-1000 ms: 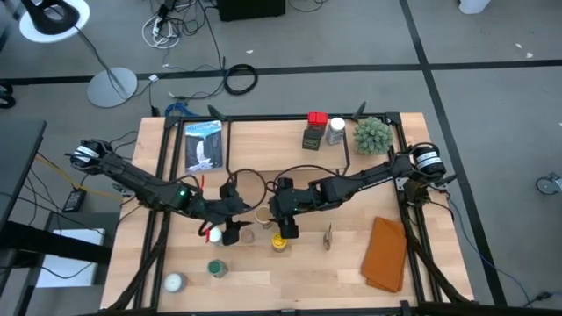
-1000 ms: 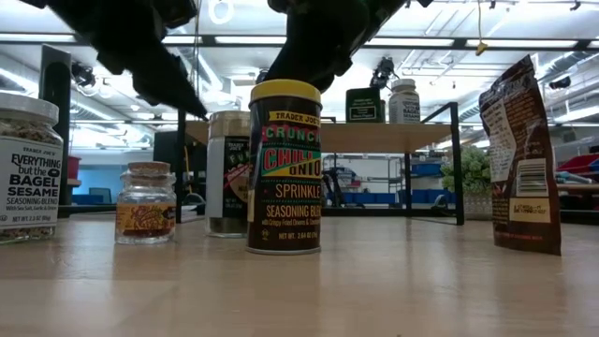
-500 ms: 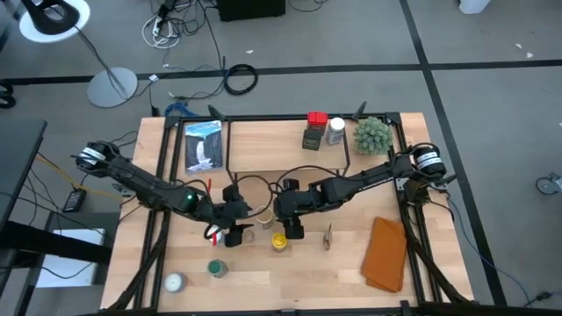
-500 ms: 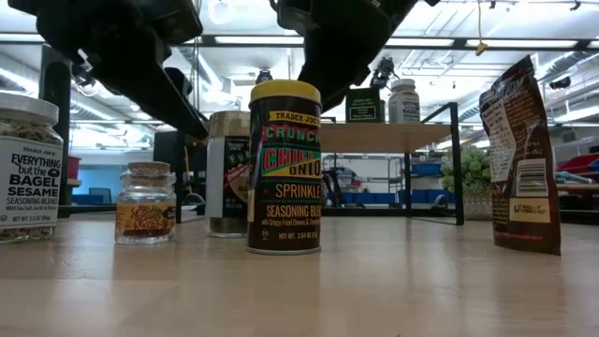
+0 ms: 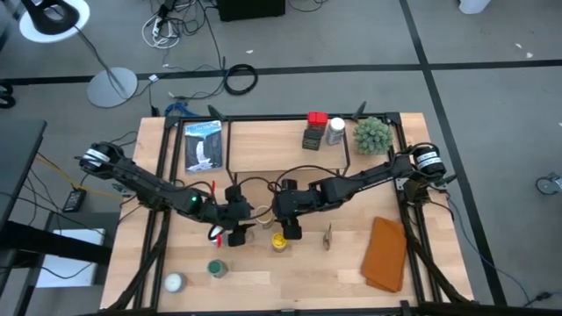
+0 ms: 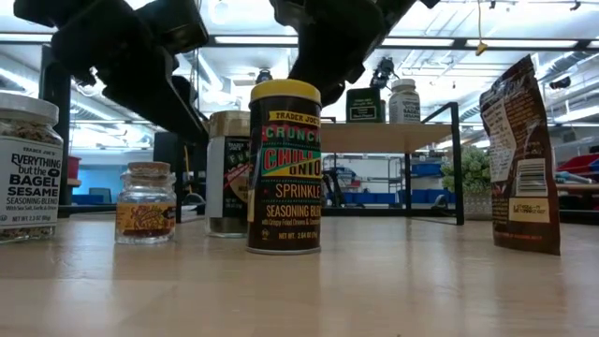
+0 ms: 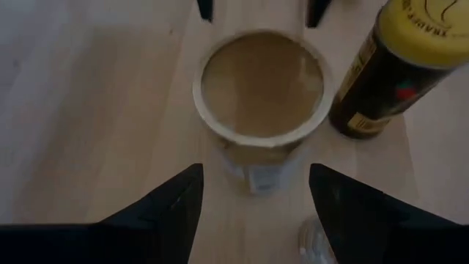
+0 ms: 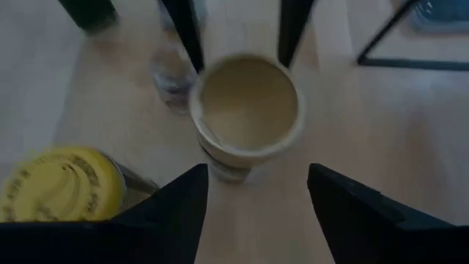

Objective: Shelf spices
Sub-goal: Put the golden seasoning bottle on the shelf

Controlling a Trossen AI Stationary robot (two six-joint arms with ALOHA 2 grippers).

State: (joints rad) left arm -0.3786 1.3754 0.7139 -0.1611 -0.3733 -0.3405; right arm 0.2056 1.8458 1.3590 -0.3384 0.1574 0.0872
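Observation:
A tan-lidded spice jar (image 7: 260,88) stands upright on the tabletop between my two grippers. My left gripper (image 7: 253,176) is open and slants down at the jar from the table's left, with the jar just ahead of its fingertips. My right gripper (image 8: 258,172) is open and slants down at the same jar (image 8: 245,106) from the right. A yellow-lidded jar (image 5: 279,241) stands nearer the front edge. The shelf (image 5: 281,149) at the back carries three spices (image 5: 316,130).
A small cork-topped glass jar (image 6: 145,201) and a sesame seasoning jar (image 6: 28,168) stand at the left front. A green-lidded jar (image 5: 217,268), a white-lidded jar (image 5: 174,282), a brown pouch (image 6: 519,154), the orange cloth (image 5: 386,254) and the plant (image 5: 372,134) are also on the table.
My left gripper has sunk a little and edged toward the tan-lidded jar. The jars have not moved.

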